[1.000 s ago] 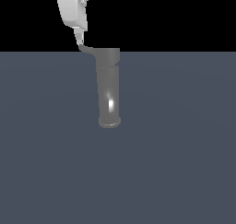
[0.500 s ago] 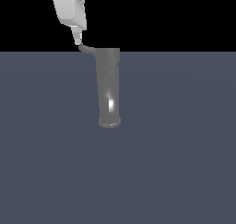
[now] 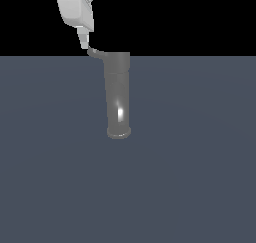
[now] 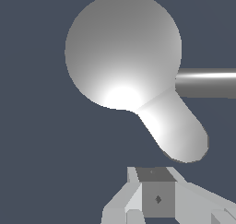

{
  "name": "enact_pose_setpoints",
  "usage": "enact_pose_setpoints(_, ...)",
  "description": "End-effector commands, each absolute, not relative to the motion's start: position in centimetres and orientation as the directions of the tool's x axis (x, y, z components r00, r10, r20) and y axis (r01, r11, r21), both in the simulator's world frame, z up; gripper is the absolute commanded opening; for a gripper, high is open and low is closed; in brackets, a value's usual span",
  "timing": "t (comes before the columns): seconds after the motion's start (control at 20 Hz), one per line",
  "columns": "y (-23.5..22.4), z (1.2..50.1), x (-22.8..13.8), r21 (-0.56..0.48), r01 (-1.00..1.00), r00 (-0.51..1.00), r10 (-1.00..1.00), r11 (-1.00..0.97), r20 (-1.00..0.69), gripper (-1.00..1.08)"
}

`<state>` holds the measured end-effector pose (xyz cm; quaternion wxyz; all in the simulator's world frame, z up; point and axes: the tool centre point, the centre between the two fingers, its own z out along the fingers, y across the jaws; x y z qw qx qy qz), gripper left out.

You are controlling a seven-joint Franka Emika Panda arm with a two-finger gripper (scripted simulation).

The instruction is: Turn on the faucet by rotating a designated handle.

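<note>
Faucet [image 3: 118, 94] rigid glossy metal, fixed mid-counter, likely slippery. Handle [image 3: 95, 52] short stiff lever; push near rounded tip. Gripper [image 3: 84, 43] just above tip; jaws' spread cannot tell.

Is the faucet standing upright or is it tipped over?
Upright. The faucet stands on its flared base, its handle jutting sideways from the cap.

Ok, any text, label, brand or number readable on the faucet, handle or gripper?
None: no text shows in either view.
The glossy grey metal cylinder faucet, its short curved grey handle and the white gripper are all unmarked; only a small dark diamond on a fingertip.
</note>
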<state>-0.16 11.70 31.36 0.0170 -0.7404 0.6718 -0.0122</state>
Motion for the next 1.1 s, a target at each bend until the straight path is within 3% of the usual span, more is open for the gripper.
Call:
enact_pose_setpoints(0.0, 10.4, 30.6, -1.2, -0.020, -0.996, 0.084, -0.996, -0.084, -0.001, -1.00)
enact_pose_setpoints(0.6, 8.3, 29.9, -4.7, -0.001, -0.997, 0.082, -0.997, -0.082, 0.000, -1.00)
enact_pose_setpoints(0.7, 9.8, 31.3, -4.0, -0.035, -0.994, 0.105, -0.995, -0.104, 0.000, -1.00)
enact_pose_setpoints(1.05, 5.9, 30.6, -4.9, -0.018, -0.995, 0.094, -0.996, -0.094, 0.000, -1.00)
